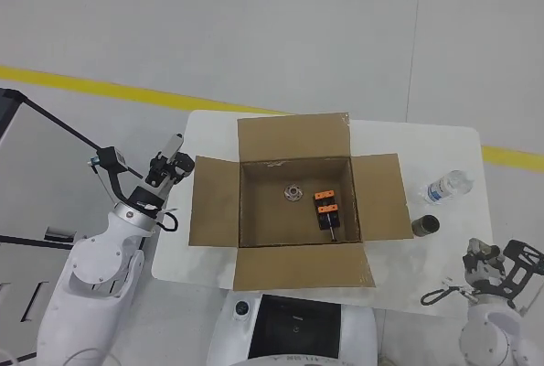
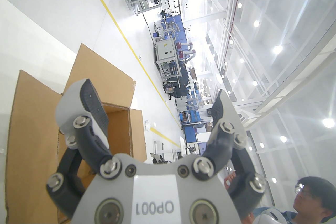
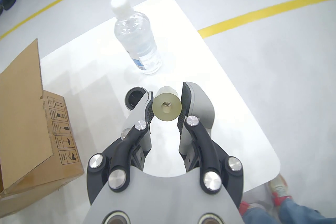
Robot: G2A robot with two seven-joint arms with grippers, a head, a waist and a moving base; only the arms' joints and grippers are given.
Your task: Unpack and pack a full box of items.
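While the right end effector (image 3: 167, 101) hangs above the near right part of the bench (image 3: 236, 117), its fingers pinch a pale yellowish spool (image 3: 167, 109) between the pads. The spool's round end face is turned toward the wrist camera.

Just beyond the fingertips, a short dark cylinder (image 3: 135, 97) stands on the bench, open end up. It is near the box's right flap but apart from it.

The cardboard box (image 1: 212, 201) sits at mid-bench with all four flaps folded outward. On its floor lie two things:
- a small grey metal part (image 1: 293, 193), roughly central;
- an orange-and-black item (image 1: 327, 209), just to the right of the metal part and toward the near right corner.

The two are close, not touching. What kind of object each is cannot be told.

Farther back on the right side, a clear water bottle (image 3: 136, 43) with a white cap stands upright. It is beyond the dark cylinder and apart from it.

The left end effector (image 2: 153, 96) has its fingers spread wide, with nothing between them. It is held at the bench's left edge, just beside the box's left flap, level with the far half of the box.
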